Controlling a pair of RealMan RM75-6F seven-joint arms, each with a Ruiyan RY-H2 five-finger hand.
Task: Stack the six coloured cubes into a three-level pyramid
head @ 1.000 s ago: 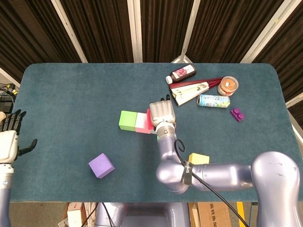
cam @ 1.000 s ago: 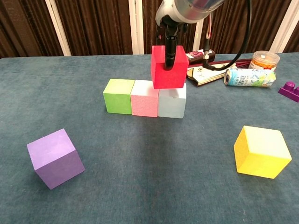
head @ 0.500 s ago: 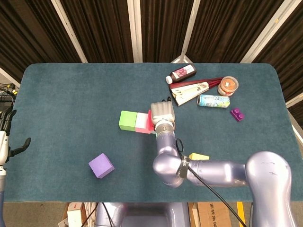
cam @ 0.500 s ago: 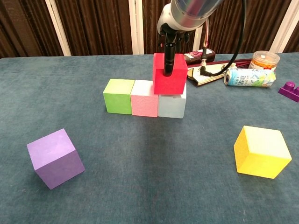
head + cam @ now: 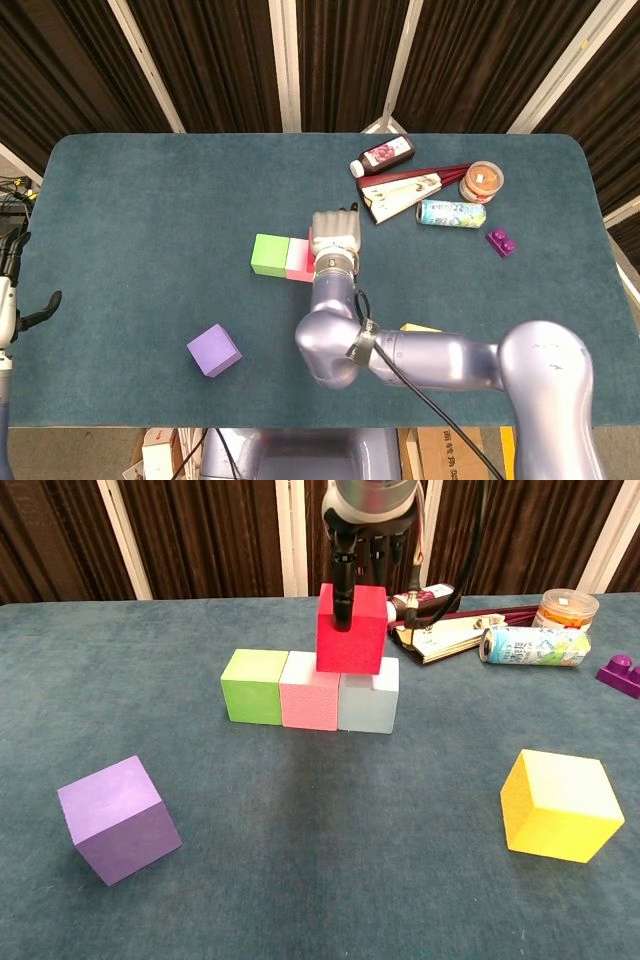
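Green (image 5: 254,685), pink (image 5: 310,690) and light blue (image 5: 369,695) cubes form a touching row at mid-table. A red cube (image 5: 351,628) sits over the seam between pink and light blue, and my right hand (image 5: 360,540) grips it from above with a finger down its front face. In the head view the right hand (image 5: 335,235) hides the red and blue cubes; the green cube (image 5: 270,254) and pink cube (image 5: 298,260) show beside it. The purple cube (image 5: 118,818) lies front left, the yellow cube (image 5: 560,804) front right. My left hand (image 5: 8,300) hangs empty at the far left edge, fingers apart.
At the back right lie a dark bottle (image 5: 385,155), a folding fan, a printed can (image 5: 450,213), an orange-lidded jar (image 5: 481,181) and a small purple toy brick (image 5: 501,241). My right forearm (image 5: 400,355) crosses the front of the table.
The right hand has carried the red cube down and leftward, from above the blue cube to over the pink-blue seam. The left hand has barely moved at the left edge.
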